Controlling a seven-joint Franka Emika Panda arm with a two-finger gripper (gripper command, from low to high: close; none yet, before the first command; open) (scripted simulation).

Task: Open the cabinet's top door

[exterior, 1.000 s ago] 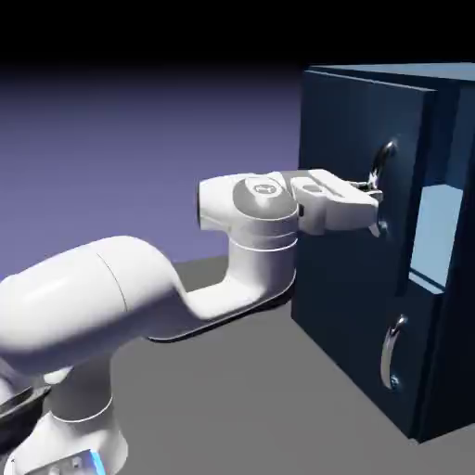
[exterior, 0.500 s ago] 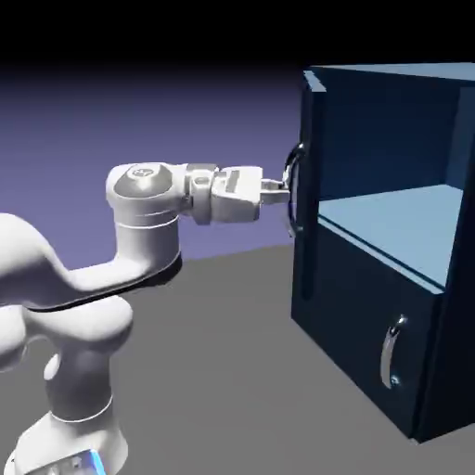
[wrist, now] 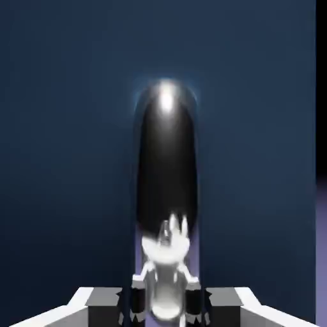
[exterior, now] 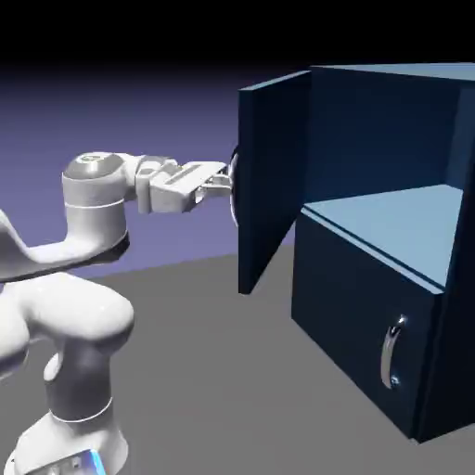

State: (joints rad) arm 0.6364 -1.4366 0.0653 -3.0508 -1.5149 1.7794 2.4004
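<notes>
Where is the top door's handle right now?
In the exterior view, the top door's handle is left of centre, on the outer face of the swung-open top door, between the end effector's fingertips.

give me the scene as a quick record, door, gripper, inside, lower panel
top door: swung wide open, standing out from the cabinet
gripper: closed on the top door's curved silver handle
inside: lighter blue floor in view, nothing seen on it
lower panel: shut, its smaller silver handle not held
task: door looks open; letting go of the handle is likely next
</notes>
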